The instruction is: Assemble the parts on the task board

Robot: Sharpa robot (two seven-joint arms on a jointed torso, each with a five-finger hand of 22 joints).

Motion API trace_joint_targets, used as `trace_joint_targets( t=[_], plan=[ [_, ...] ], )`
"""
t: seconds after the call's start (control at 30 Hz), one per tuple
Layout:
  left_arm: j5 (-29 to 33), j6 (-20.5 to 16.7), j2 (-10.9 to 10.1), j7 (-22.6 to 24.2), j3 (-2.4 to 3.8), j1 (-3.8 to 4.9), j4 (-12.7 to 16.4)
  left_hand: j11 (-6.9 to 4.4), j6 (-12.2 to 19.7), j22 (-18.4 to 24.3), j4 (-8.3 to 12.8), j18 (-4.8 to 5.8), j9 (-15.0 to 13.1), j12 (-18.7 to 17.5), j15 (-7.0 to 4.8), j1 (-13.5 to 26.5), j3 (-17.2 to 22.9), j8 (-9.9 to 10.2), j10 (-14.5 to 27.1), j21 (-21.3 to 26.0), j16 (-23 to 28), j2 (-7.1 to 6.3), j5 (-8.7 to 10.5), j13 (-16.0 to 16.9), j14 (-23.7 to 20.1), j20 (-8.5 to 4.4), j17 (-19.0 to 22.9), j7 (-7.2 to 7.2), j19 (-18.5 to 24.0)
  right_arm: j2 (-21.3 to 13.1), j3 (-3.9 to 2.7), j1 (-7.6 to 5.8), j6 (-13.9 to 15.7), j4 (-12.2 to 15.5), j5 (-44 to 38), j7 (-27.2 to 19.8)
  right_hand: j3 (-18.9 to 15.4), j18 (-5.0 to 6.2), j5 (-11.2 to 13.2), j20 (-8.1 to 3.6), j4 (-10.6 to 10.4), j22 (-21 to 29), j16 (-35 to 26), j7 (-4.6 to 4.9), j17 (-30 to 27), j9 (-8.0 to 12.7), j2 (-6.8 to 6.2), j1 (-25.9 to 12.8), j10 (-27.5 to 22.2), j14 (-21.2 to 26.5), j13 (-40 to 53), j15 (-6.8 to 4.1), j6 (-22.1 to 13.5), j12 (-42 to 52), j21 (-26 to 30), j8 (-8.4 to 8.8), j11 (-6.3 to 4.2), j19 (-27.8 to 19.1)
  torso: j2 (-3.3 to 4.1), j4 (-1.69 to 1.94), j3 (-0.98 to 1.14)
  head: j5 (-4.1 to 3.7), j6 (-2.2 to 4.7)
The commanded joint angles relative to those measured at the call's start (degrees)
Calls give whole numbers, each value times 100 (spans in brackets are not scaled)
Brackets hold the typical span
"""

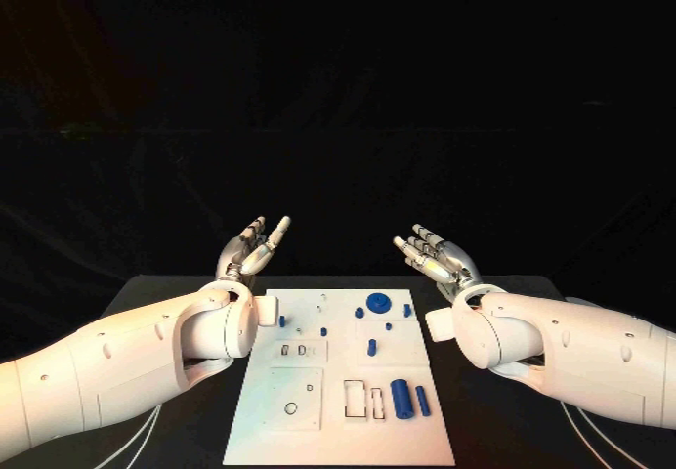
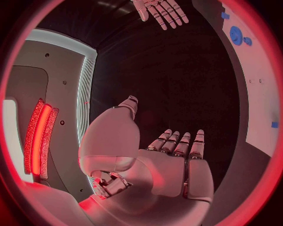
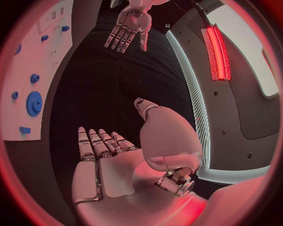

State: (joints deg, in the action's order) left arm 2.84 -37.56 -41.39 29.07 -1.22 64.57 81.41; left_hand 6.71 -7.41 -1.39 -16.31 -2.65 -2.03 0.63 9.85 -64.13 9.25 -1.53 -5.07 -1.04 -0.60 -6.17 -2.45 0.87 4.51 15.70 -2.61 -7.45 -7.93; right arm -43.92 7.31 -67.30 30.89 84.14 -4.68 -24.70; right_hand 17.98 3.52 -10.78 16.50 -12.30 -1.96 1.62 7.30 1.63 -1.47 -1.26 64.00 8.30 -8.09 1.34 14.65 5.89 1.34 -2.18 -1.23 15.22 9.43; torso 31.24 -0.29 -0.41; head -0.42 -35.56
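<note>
Head view: no brand, label or readable writing shows anywhere. The white task board point(image 1: 345, 386) lies flat in the middle of the black table point(image 1: 169, 293), its long axis running from the robot's side to the far edge. The left hand point(image 1: 254, 249) is raised above the far left corner of the board, fingers apart and pointing up and away, holding nothing. The right hand point(image 1: 440, 256) is raised above the far right corner, fingers spread, also empty. The board lies between and below both hands, touched by neither. On the board a blue gear point(image 1: 378, 302) lies flat near the far edge. Two blue cylinders point(image 1: 408, 399) lie side by side near the right near corner, long axes along the board's length. A small blue peg point(image 1: 372, 346) lies mid-board, pointing the same way.

Left wrist view: the left hand point(image 2: 177, 162) is open-palmed with fingers extended, nothing in it. The right hand point(image 2: 160, 11) shows across from it, fingers spread. The board's edge point(image 2: 259, 84) with the gear point(image 2: 236, 35) lies off to one side, well apart from the palm.

Right wrist view: the right hand point(image 3: 112, 160) is flat, fingers straight and empty. The left hand point(image 3: 129, 29) hangs opposite, fingers apart. The board point(image 3: 41, 56) carries the gear point(image 3: 34, 103), clear of the hand.
</note>
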Motion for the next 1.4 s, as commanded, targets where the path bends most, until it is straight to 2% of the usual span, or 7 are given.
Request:
trace_joint_targets(
  t=[0.03, 0.37, 0.5, 0.67, 0.9, 1.23, 1.4],
  plan=[
    [74, 273, 13, 116, 4, 8, 4, 103, -82, -12, -71, -127, -24, 39, 105, -290, 47, -35, -53, -44, -50, -50, -38, 15, 41, 96, -26, -270, -5, 20, 75, -90, -1051, -83, -528, 330, 217, 175, -56, 17, 301, -144, 428, 994, 257, -211, 10, 739, 1166, -1280, 151, 40, 854, 298, -284, -322, 69, 640, 0, 0, -1, 0, 0],
    [70, 460, -213, 248, 5, 27, 135, 248, -876, -135, -41, -160, -237, 226, 293, -693, 254, -316, -975, -266, -354, 119, -41, 129, 948, 122, -365, -423, -639, -6, 142, -268, -596, -363, -1727, 281, 619, 463, 156, 13, 1097, -363, 1071, 930, 597, -576, -189, 1410, 3594, -3462, 236, -227, 2473, 672, -819, -907, -126, 1979, 130, 14, -12, 36, -44],
    [70, 481, -284, 272, 6, 44, 226, 388, -1681, -444, 7, -201, -453, 437, 469, -1070, 353, -633, -2071, -900, -804, 158, -42, 217, 2191, 110, -722, -517, -2414, -12, 141, -320, -594, -406, -2175, 326, 752, 567, 152, 10, 1235, -461, 1122, 900, 608, -647, -281, 1387, 4063, -3855, 231, -323, 2917, 601, -1125, -1017, -188, 2823, 174, 20, -24, 25, -53],
    [68, 528, -406, 250, 6, 87, 398, 565, -2721, -559, 105, -512, -723, 807, 138, -1541, 437, -1059, -3891, -1277, -1388, 84, -34, 339, 3720, 71, -1092, -608, -3312, -22, 138, -388, -633, -419, -2779, 405, 847, 653, 172, -1, 1286, -459, 1149, 839, 610, -746, -366, 1319, 4377, -4149, 232, -412, 3515, 539, -1226, -1182, -263, 3101, 256, 35, -36, 20, -45],
    [67, 602, -681, 197, 8, 203, 795, 423, -3712, -702, 297, -805, -950, 936, -102, -1978, 541, -1467, -4713, -1740, -1728, -36, -33, 318, 4573, -63, -1252, -433, -4264, -31, 128, -520, -591, -412, -3937, 615, 1050, 709, 61, -149, 1327, -532, 1386, 738, 706, -799, -515, 1251, 4903, -4919, 238, -631, 4068, 460, -1515, -1306, -412, 3687, 464, 59, -71, -4, -20],
    [15, 762, -1043, 79, 20, 388, 1315, 246, -4010, -758, 376, -800, -968, 895, -334, -2196, 701, -1539, -5281, -1995, -1928, -122, -41, 300, 5258, -339, -1418, -436, -4850, 87, 110, -775, -1140, -497, -6129, 1682, 1123, 715, 63, -406, 1289, -674, 1701, 553, 920, -842, -711, 1126, 5550, -5701, 279, -904, 4438, 510, -1873, -1424, -639, 4249, 777, 80, -119, -48, -12],
    [-8, 826, -1169, 44, 24, 460, 1527, 238, -4027, -757, 367, -796, -965, 874, -345, -2194, 715, -1535, -5320, -2007, -1929, -138, -40, 297, 5298, -358, -1432, -435, -4887, 164, 107, -883, -1290, -487, -7068, 2098, 982, 702, 59, -815, 1277, -1013, 2449, 334, 1532, -914, -884, 1085, 6111, -6813, 378, -1278, 4721, 545, -2547, -1527, -906, 5110, 937, 102, -136, -59, 17]
  ],
)
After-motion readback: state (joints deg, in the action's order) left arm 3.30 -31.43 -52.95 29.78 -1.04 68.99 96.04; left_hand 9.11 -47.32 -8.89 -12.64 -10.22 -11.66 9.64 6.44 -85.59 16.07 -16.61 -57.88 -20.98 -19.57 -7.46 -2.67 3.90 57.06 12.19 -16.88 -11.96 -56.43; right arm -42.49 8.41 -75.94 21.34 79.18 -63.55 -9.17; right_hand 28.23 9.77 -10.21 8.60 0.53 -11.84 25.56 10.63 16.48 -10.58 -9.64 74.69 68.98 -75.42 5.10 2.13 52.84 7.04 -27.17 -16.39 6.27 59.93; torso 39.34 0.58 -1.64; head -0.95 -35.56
